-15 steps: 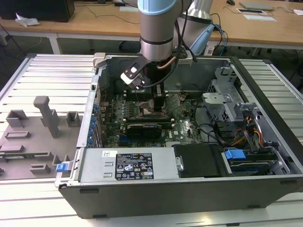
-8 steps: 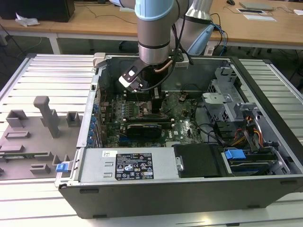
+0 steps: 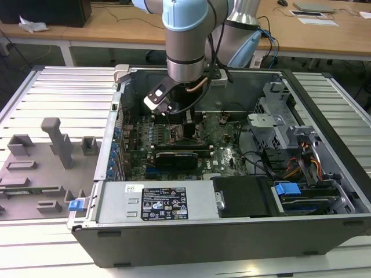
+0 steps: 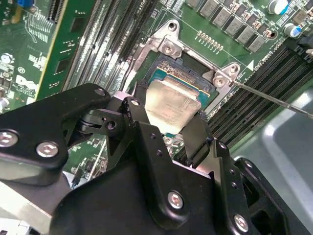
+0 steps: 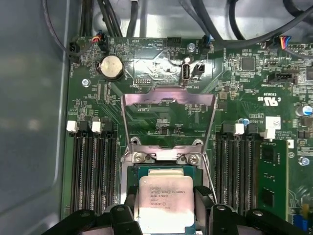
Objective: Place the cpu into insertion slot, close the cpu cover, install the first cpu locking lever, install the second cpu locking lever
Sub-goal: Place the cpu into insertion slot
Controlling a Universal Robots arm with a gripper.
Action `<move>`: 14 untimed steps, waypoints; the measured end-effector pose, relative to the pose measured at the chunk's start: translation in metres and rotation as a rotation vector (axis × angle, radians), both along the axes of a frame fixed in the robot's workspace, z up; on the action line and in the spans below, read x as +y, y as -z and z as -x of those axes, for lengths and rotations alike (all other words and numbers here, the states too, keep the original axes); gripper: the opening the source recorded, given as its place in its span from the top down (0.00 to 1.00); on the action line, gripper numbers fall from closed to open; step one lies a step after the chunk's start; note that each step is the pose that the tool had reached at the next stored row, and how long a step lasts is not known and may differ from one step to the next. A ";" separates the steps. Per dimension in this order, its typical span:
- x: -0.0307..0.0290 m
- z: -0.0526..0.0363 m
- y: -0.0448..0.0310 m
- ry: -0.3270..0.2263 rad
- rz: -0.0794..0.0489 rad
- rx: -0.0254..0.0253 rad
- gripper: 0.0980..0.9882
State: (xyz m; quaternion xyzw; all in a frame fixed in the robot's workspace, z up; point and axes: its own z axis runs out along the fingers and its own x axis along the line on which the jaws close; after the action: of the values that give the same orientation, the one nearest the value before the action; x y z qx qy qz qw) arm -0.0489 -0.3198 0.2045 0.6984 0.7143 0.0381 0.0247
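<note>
My gripper [image 5: 165,208] is shut on the cpu [image 5: 164,200], silver-grey face showing, with a black finger [image 5: 130,201] on each of two opposite edges. The chip sits level right over the insertion slot [image 5: 146,171], whose frame shows around its far edge; whether it is seated I cannot tell. The second wrist view shows the same grip, with the cpu [image 4: 171,103] over the slot [image 4: 168,74]. The cpu cover [image 5: 168,100] stands swung open beyond the slot. A thin locking lever [image 4: 274,98] sticks out beside the socket, released. In the exterior view the gripper [image 3: 184,124] is low inside the computer case.
Black memory slots [image 5: 93,166] flank the socket, with a green memory stick [image 5: 271,181] on one side. A coin battery [image 5: 111,66] and cables [image 5: 112,19] lie beyond the cover. The case holds a power supply [image 3: 156,202] and drive cage [image 3: 284,127]. A grey fixture [image 3: 52,145] lies outside.
</note>
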 end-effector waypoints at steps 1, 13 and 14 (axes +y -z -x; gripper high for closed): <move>0.0001 0.0001 0.0004 0.000 0.000 0.0001 0.50; 0.0034 0.0024 0.0052 0.033 0.000 0.0001 0.50; 0.0034 0.0024 0.0052 0.033 0.000 0.0001 0.50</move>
State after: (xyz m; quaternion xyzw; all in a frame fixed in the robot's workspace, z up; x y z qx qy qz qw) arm -0.0513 -0.3164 0.1993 0.7100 0.7027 0.0376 0.0254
